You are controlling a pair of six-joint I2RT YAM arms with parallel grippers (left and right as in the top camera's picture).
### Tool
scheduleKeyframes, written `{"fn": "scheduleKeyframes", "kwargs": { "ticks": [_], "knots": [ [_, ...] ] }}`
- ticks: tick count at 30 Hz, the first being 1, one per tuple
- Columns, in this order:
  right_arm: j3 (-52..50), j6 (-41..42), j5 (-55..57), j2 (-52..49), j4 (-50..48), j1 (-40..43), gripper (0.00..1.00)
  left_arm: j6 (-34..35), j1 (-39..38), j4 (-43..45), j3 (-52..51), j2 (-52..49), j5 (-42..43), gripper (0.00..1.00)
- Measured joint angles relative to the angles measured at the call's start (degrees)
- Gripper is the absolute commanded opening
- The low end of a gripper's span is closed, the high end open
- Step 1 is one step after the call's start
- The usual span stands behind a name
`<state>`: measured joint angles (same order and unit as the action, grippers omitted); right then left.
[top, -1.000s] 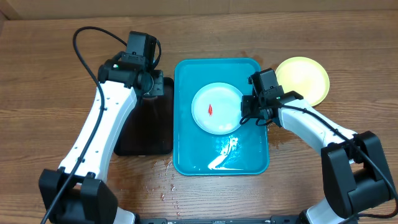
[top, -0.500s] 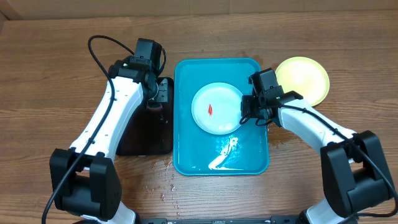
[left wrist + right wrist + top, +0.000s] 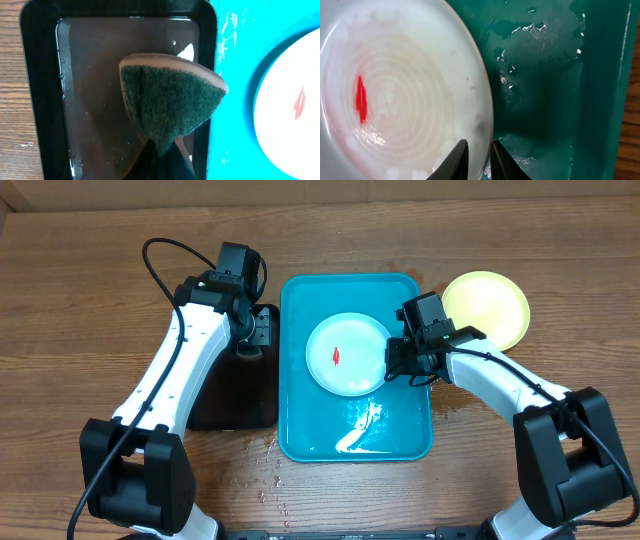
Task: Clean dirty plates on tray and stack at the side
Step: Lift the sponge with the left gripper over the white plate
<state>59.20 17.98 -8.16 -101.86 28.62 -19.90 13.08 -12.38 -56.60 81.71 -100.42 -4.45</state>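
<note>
- The right gripper [image 3: 479, 161] is down at the right edge of the white plate [image 3: 355, 372]. The wrist cam shows one finger over the plate and the other just outside it, with the rim in the narrow gap between them. To me that's not a pinch on the rim: the fingers are loose around it and opening.
- That white plate lies flat in the far half of the blue tray [image 3: 300, 430], about midway between its long sides. The red smear [image 3: 337, 356] is still on it, a bit left of centre, well away from the right gripper's fingers.
- The near half of the blue tray is wet, and there are a few drops on the table [image 3: 80, 300] by its near left corner.
- The left gripper [image 3: 156, 161] is clamped on a sponge [image 3: 170, 100], green scrubby side facing the camera. It's hanging over the black tray [image 3: 90, 100], which has water in it, near the edge next to the blue tray. The white plate is off to its right, not touching.
- The yellow plate [image 3: 490, 308] sits on the table just beside the blue tray's far right corner, behind the right arm.
</note>
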Motion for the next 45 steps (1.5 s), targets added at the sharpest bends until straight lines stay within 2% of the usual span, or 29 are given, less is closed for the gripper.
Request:
{"fn": "scheduleKeyframes", "kwargs": {
  "ticks": [3, 10, 19, 24, 29, 31, 39, 45],
  "knots": [
    [0.00, -0.02, -0.48, 0.00, 0.09, 0.00, 0.32, 0.00, 0.00, -0.07, 0.00, 0.00, 0.22, 0.04],
    [0.00, -0.09, -1.66, 0.00, 0.24, 0.00, 0.43, -0.02, 0.00, -0.09, 0.00, 0.00, 0.37, 0.04],
    [3.26, -0.17, -8.52, -0.04, 3.93, 1.51, 0.47, -0.02, 0.00, -0.22, 0.00, 0.00, -2.95, 0.04],
    [7.34, -0.17, -13.33, -0.04, 7.19, 4.44, 0.55, -0.02, 0.00, -0.76, 0.13, 0.00, -6.12, 0.04],
    [10.45, -0.20, -15.50, -0.04, 9.97, 7.63, 0.53, 0.04, 0.00, -4.42, 3.61, 0.00, -6.82, 0.04],
    [10.56, -0.09, -15.72, -0.04, 9.99, 8.35, 0.47, 0.28, 0.00, -5.16, 6.16, 0.00, -4.83, 0.04],
    [10.05, 6.40, -15.56, -0.07, 8.35, 8.59, 0.41, 3.02, -3.13, 1.86, 9.51, -0.02, 15.39, 0.04],
    [7.76, 11.32, -15.37, -0.07, 8.00, 8.61, 0.40, 6.73, -11.28, 7.58, 9.53, -0.98, 19.28, 0.04]
  ]
}}
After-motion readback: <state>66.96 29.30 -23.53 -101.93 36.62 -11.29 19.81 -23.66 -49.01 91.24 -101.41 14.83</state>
